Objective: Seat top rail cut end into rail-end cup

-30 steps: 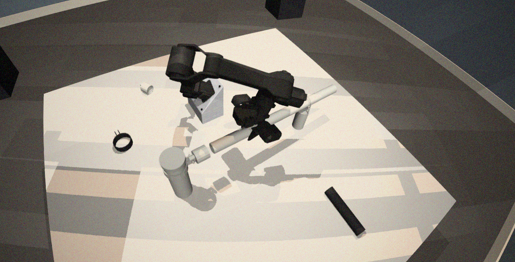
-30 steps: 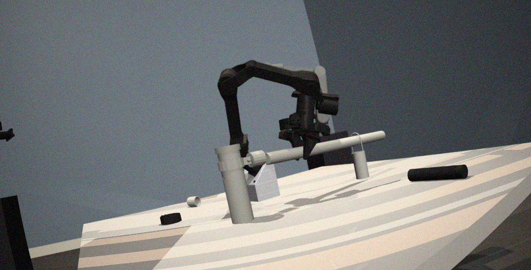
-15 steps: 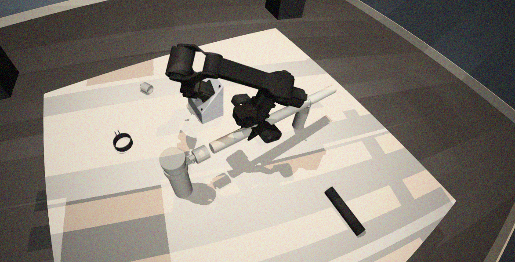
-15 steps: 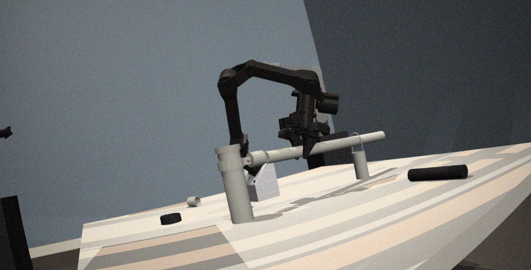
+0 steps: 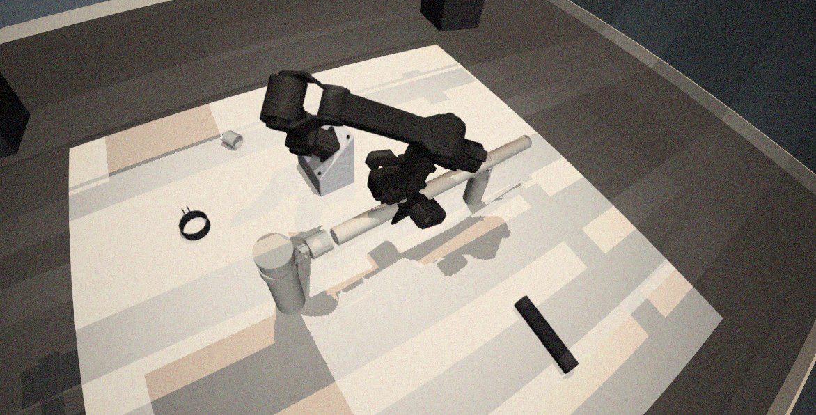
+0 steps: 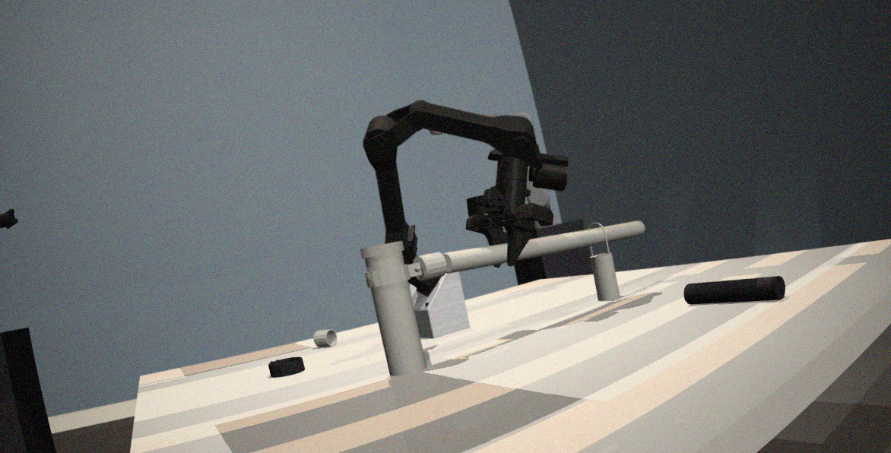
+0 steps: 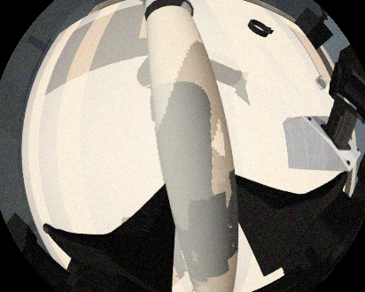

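Observation:
The grey rail (image 5: 365,223) (image 6: 561,242) (image 7: 187,133) runs through the loop cap (image 5: 489,161) (image 6: 607,239) on the small post. My gripper (image 5: 408,212) (image 6: 505,255) (image 7: 198,183) is shut on the rail between its cut end and the loop. The cut end is outside the rail-end cup (image 5: 319,243) (image 6: 432,265), close to its mouth and roughly in line with it; a small gap shows in the top view. The cup hangs on the brace band (image 6: 386,277) near the top of the big post (image 5: 285,292) (image 6: 398,331). In the wrist view the cup is mostly hidden behind the rail.
A black band ring (image 5: 193,224) (image 6: 286,366) (image 7: 260,28) and a small grey cup (image 5: 232,139) (image 6: 325,337) (image 7: 321,82) lie beyond the big post. A black cylinder (image 5: 546,334) (image 6: 734,289) lies on the near right. The arm's base block (image 5: 336,172) (image 6: 448,312) (image 7: 308,143) stands behind the rail.

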Motion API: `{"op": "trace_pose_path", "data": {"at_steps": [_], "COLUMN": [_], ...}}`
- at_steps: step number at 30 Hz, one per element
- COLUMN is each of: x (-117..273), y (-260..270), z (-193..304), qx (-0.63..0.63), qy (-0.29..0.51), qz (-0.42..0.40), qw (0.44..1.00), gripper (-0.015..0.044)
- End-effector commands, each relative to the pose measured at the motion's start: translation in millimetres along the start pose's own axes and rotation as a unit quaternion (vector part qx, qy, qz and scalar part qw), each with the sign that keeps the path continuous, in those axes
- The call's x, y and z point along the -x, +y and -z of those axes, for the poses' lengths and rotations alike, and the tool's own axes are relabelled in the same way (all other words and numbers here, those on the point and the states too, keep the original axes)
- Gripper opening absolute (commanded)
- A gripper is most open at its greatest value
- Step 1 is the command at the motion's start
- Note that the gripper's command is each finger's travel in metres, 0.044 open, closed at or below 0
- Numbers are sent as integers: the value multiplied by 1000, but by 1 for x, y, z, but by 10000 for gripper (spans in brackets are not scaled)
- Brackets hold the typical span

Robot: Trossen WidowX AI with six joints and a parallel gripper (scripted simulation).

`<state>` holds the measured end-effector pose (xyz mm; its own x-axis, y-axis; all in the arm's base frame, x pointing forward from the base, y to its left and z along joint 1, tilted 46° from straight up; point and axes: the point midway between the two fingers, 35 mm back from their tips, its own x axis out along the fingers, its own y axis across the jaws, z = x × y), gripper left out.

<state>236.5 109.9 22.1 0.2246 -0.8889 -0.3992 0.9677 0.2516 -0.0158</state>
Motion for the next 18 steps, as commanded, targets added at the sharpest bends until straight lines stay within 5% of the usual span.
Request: {"op": "trace_pose_path", "data": {"at_steps": [1, 18], "x": [-2, -6], "y": [1, -1], "z": [-8, -13], "qx": [-1, -3], "qy": [-2, 0], "qz": [-3, 1], "qw": [1000, 1000], "gripper": [0, 0]}}
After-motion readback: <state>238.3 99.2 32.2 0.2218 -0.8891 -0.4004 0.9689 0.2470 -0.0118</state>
